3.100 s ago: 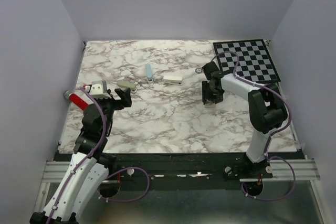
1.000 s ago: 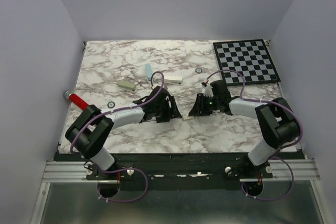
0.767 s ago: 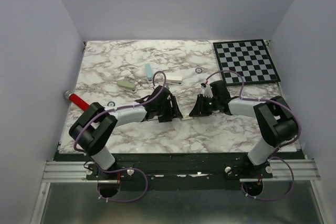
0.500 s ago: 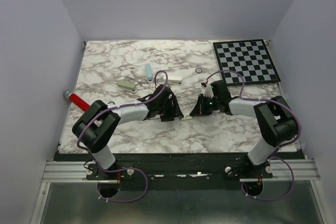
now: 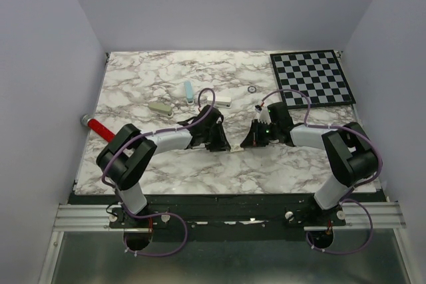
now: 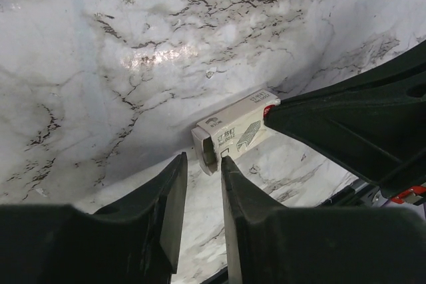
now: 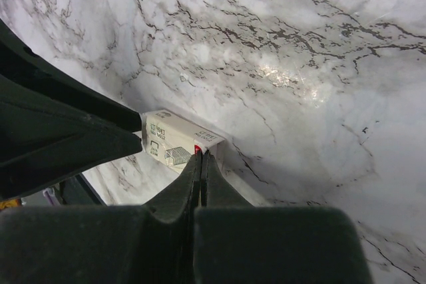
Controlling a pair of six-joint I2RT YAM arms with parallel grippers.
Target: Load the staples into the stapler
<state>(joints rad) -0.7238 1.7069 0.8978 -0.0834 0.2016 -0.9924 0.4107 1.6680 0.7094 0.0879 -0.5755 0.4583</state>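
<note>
A small white printed box (image 6: pixel 236 130) lies on the marble table (image 5: pixel 200 164) between my two grippers, and shows as a white speck (image 5: pixel 236 150) from above. One end is open and dark inside, so the staples are hidden. My left gripper (image 6: pixel 203 159) stands narrowly open with that open end just at its fingertips. My right gripper (image 7: pixel 201 154) is shut, its tips against the red-marked end of the box (image 7: pixel 170 141). A light blue oblong (image 5: pixel 189 91), a beige one (image 5: pixel 160 108) and a white block (image 5: pixel 219 101) lie farther back. I cannot tell which is the stapler.
A checkerboard (image 5: pixel 313 78) covers the far right corner. A red-handled tool (image 5: pixel 98 127) lies at the left edge. Two small rings (image 5: pixel 251 89) (image 5: pixel 140 132) sit on the marble. The two arms meet nose to nose at mid-table.
My left gripper has slid right up to the box and its jaws have narrowed. My right gripper has closed at the box's other end. The box has moved left and toward the front.
</note>
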